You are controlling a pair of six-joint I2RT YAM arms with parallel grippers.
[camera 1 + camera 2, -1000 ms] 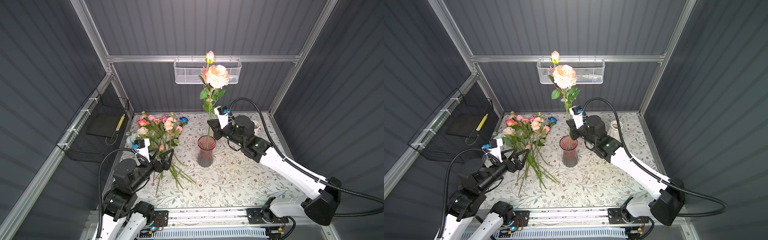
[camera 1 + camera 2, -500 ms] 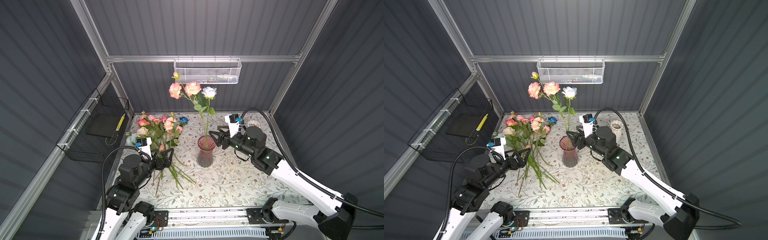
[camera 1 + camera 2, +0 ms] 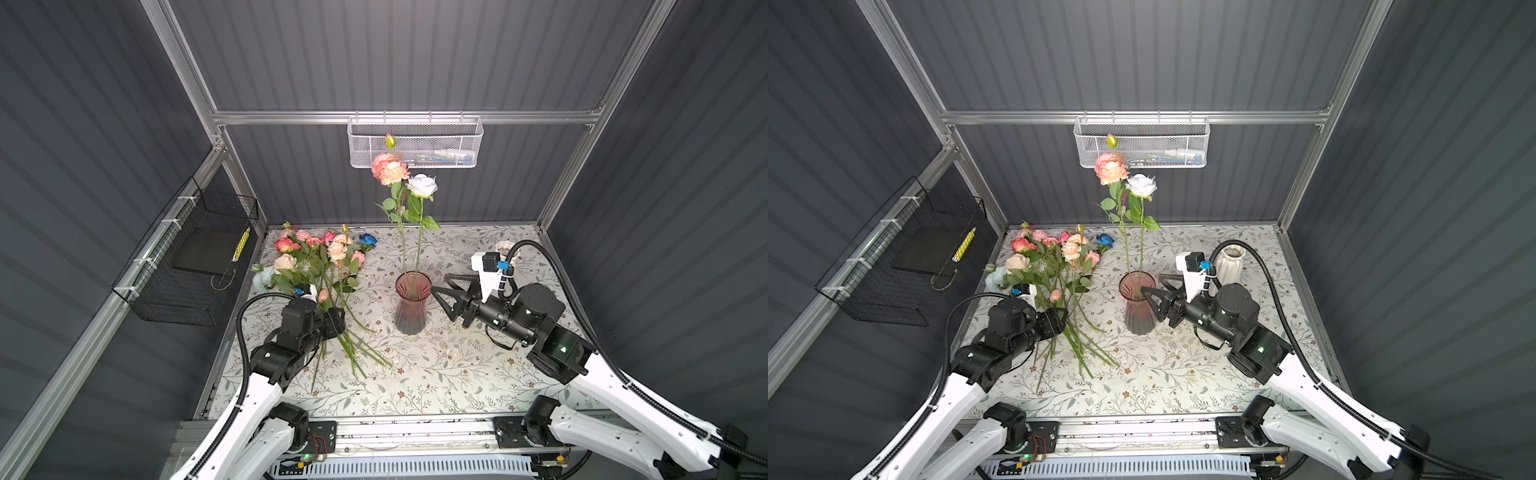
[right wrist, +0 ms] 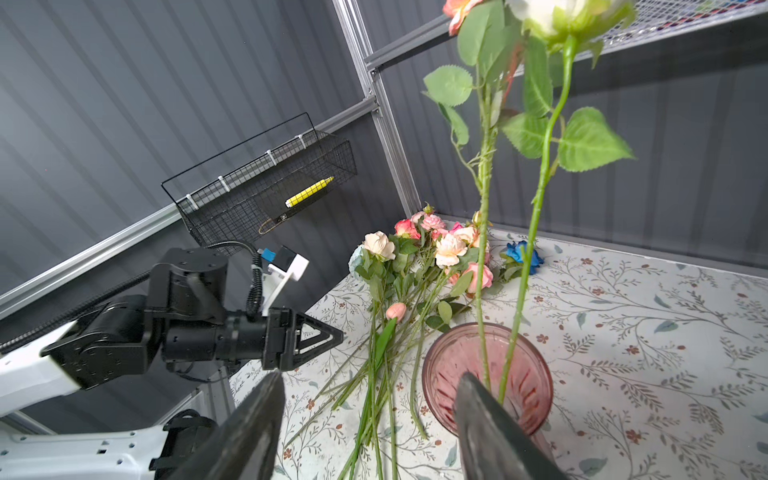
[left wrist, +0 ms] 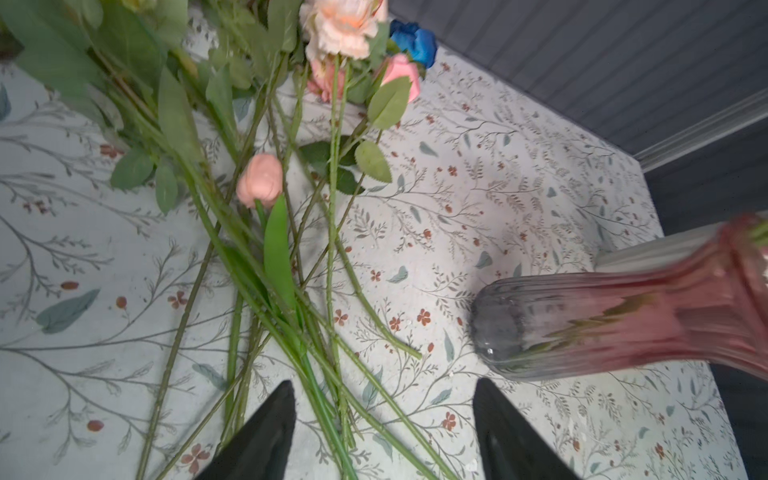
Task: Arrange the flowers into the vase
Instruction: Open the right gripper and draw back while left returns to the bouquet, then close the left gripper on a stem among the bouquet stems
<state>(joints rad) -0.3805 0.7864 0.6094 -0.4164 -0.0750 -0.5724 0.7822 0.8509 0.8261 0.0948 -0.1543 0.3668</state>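
Top views showed most of the flowers [image 3: 320, 266] lying in a loose heap on the floral bench [image 3: 436, 374], blooms toward the back wall, with a deep blue bloom [image 3: 368, 240] at the heap's far edge. To the right of the heap, near the middle of the bench, the pink glass vase [image 3: 411, 307] stood upright. It held two stems, a peach bloom [image 3: 388, 168] and a white rose [image 3: 422, 185], both rising nearly straight. The left gripper [image 3: 338, 322] sat low over the heap's stems. The right gripper [image 3: 439, 283] hung just beside the vase rim, jaws apart and empty. A white mesh basket [image 3: 436, 141] hung on the back wall and a black wire basket [image 3: 174, 303] on the left wall. In a top view a small white vase [image 3: 1229, 262] stood behind the right arm. Left wrist view: the left gripper's jaws stood open, with several green stems running between them on the bench and none pinched. A pink bud [image 5: 259, 178] lay further along the heap, and the pink vase stood near, off to one side. Right wrist view: the right gripper's jaws stood open with nothing between them, one finger crossing in front of the vase rim. Both stems stood in the vase, and a yellow pen [image 4: 309, 192] lay in the black basket.
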